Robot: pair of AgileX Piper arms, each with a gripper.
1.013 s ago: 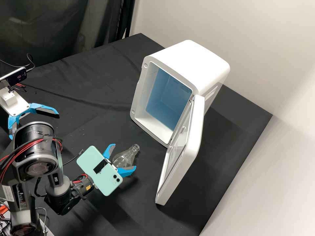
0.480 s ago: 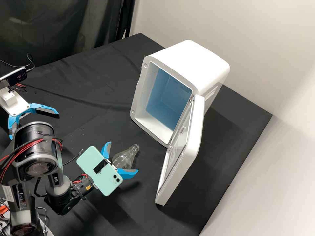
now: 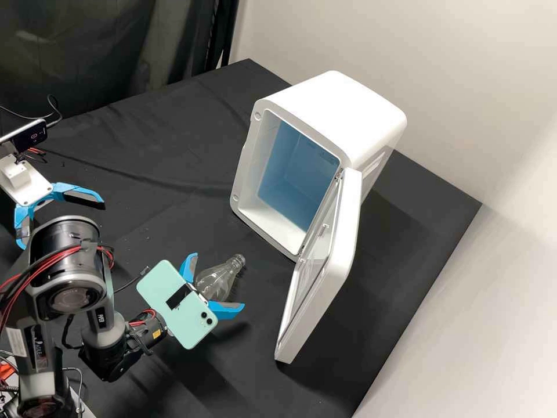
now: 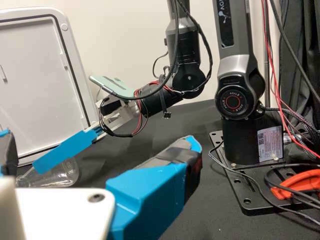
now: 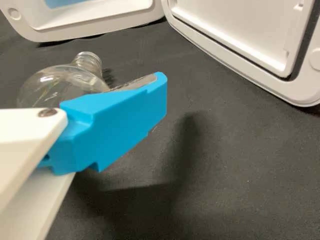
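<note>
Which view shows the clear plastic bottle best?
High view: the clear plastic bottle lies on its side between the right hand's blue fingers, neck toward the white mini-fridge. Right wrist view shows neck and shoulder behind a finger; left wrist, a sliver.

clear uncapped bottle [image 3: 217, 280], lying on its side

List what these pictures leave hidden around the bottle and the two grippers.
1. High view: the base of the bottle is hidden behind the green phone mounted on the right gripper.
2. Right wrist view: the bottle's lower side is covered by a blue finger, so contact with the plastic cannot be judged.
3. Left wrist view: one finger of the left gripper is cut off by the picture's edge.
</note>
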